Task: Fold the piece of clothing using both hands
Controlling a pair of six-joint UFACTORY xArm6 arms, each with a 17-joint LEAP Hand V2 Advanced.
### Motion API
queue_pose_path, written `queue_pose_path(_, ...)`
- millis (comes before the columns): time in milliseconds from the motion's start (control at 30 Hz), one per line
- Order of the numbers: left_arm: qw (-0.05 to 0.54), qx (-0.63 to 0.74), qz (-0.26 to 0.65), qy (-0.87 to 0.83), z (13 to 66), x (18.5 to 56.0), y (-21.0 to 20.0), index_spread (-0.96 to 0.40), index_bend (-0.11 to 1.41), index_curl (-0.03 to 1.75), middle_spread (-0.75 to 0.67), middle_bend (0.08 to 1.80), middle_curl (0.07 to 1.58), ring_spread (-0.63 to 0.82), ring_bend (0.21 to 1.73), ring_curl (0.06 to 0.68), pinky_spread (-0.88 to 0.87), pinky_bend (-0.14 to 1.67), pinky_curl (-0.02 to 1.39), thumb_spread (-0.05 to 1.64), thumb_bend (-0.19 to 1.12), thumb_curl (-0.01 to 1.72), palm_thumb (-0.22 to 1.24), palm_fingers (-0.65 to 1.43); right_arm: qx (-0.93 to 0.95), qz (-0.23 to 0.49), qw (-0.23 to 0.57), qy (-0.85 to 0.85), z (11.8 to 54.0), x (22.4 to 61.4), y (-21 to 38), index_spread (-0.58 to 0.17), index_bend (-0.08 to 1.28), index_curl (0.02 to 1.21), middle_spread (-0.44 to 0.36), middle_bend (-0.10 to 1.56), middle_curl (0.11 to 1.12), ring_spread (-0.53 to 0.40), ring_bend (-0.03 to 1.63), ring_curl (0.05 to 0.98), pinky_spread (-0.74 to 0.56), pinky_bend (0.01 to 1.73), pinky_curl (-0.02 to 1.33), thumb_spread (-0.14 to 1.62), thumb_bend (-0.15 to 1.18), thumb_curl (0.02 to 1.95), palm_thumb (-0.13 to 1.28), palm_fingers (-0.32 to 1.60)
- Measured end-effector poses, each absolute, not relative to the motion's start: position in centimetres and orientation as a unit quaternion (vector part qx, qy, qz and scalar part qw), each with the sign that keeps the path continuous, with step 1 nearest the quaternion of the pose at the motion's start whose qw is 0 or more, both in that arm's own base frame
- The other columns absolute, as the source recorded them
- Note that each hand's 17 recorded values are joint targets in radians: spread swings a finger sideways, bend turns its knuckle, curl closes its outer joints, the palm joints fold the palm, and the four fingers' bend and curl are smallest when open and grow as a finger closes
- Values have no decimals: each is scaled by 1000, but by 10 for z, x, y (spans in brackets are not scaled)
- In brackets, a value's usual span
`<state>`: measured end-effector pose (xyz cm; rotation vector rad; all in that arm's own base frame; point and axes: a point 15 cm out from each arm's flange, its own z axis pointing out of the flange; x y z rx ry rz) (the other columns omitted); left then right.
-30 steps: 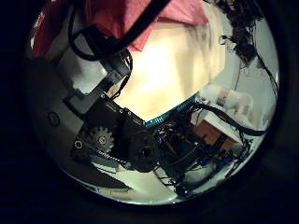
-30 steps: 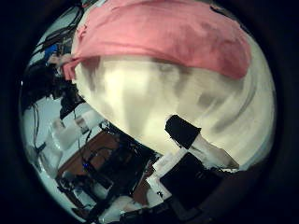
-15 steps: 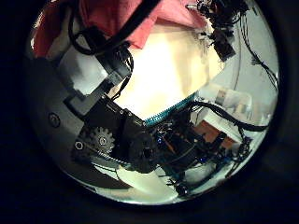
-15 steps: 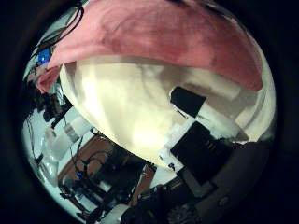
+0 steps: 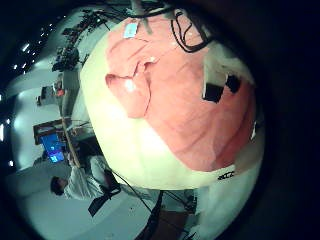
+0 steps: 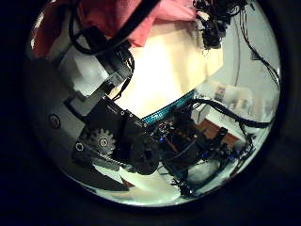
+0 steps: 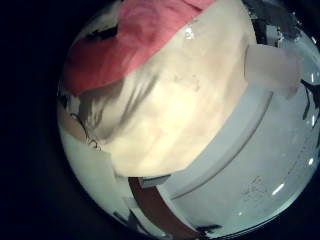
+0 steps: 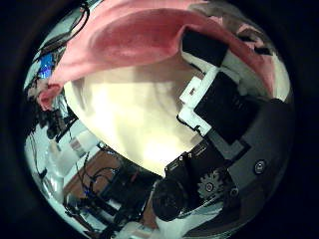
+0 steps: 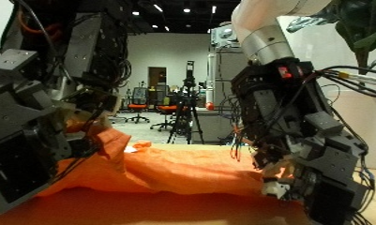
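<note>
An orange cloth (image 9: 175, 169) lies spread on the pale table (image 9: 175, 211) between my two hands. My left hand (image 9: 51, 122) hangs over one end, its fingers curled on a raised peak of cloth (image 9: 107, 145). My right hand (image 9: 293, 131) hangs over the other end, fingers curled down into the cloth's edge. The left little finger side palm view shows the cloth (image 5: 185, 100) wrinkled, with a fold. The left thumb side palm view shows fingers (image 6: 103, 132) beside the cloth (image 6: 113, 19). The right thumb side palm view shows fingers (image 8: 214, 95) across the cloth (image 8: 120, 45). The right little finger side palm view shows cloth (image 7: 130, 45) on the table (image 7: 190, 110).
The table's front edge (image 8: 120, 139) runs well below the cloth in the right thumb side palm view. Office chairs (image 9: 144, 108) and a tripod (image 9: 186, 103) stand in the room behind the table.
In the right thumb side palm view my right hand's fingers have curled far in over the cloth. The left thumb side palm view has hardly shifted.
</note>
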<state>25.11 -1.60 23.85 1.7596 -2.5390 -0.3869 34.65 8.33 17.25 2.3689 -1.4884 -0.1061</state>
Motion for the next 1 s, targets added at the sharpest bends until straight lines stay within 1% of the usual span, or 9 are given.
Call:
queue_pose_path(33, 16, 564, -126, -816, 243, 248, -15, -607, 174, 774, -565, 866, 588, -598, 814, 406, -740, 1070, 460, 1293, 221, 1063, 863, 1108, 835, -33, 164, -525, 179, 340, 81, -366, 787, 624, -208, 960, 683, -261, 1162, 532, -373, 1176, 530, 1254, 53, 386, 963, 1301)
queue_pose_path(200, 25, 555, -137, -820, 264, 238, -12, -610, 171, 782, -565, 866, 587, -596, 821, 410, -741, 1071, 457, 1293, 222, 1071, 867, 1109, 837, -13, 141, -528, 215, 318, 74, -343, 890, 696, -190, 1097, 739, -247, 1250, 580, -320, 1258, 586, 1294, 64, 414, 1010, 1222)
queue_pose_path(333, 32, 548, -145, -823, 279, 232, -8, -612, 171, 788, -565, 868, 587, -597, 818, 409, -742, 1074, 456, 1293, 221, 1077, 867, 1106, 837, 4, 122, -534, 249, 297, 66, -320, 936, 737, -169, 1158, 758, -237, 1291, 606, -291, 1295, 621, 1284, 63, 444, 1050, 1180)
queue_pose_path(533, 29, 542, -161, -824, 299, 225, 2, -615, 170, 797, -564, 873, 586, -595, 812, 408, -745, 1071, 455, 1294, 220, 1085, 867, 1102, 833, 21, 100, -544, 280, 273, 56, -291, 969, 768, -149, 1218, 755, -226, 1315, 624, -267, 1305, 652, 1250, 28, 489, 1054, 1171)
queue_pose_path(567, 28, 542, -161, -824, 302, 225, 3, -615, 170, 797, -564, 873, 586, -595, 811, 408, -745, 1071, 455, 1294, 220, 1086, 867, 1102, 832, 23, 98, -545, 282, 274, 56, -289, 970, 769, -148, 1221, 754, -226, 1317, 625, -266, 1302, 652, 1249, 26, 492, 1055, 1168)
queue_pose_path(600, 25, 542, -159, -825, 307, 228, 3, -616, 173, 798, -564, 872, 586, -595, 810, 408, -745, 1071, 455, 1294, 220, 1087, 867, 1104, 832, 25, 96, -546, 285, 275, 57, -286, 1010, 786, -160, 1167, 781, -223, 1352, 638, -264, 1332, 669, 1245, 20, 499, 1054, 1151)
queue_pose_path(633, 23, 542, -158, -825, 309, 229, 3, -617, 173, 799, -564, 872, 586, -595, 810, 408, -745, 1070, 455, 1294, 219, 1088, 867, 1104, 832, 27, 93, -546, 288, 277, 57, -285, 997, 775, -162, 1182, 751, -223, 1339, 628, -264, 1318, 658, 1239, 16, 502, 1053, 1170)
queue_pose_path(767, 15, 544, -154, -825, 322, 246, 3, -618, 173, 803, -563, 873, 585, -595, 810, 409, -746, 1064, 453, 1294, 218, 1092, 866, 1102, 830, 44, 76, -550, 310, 297, 62, -280, 992, 779, -155, 1231, 747, -219, 1331, 627, -265, 1300, 665, 1225, -5, 531, 1051, 1173)
queue_pose_path(1000, 20, 549, -161, -820, 328, 289, -1, -621, 175, 810, -561, 866, 581, -598, 799, 406, -750, 1051, 448, 1294, 217, 1098, 866, 1094, 827, 49, 74, -555, 324, 358, 81, -276, 997, 780, -140, 1253, 729, -217, 1339, 629, -263, 1292, 681, 1212, -9, 568, 1037, 1170)
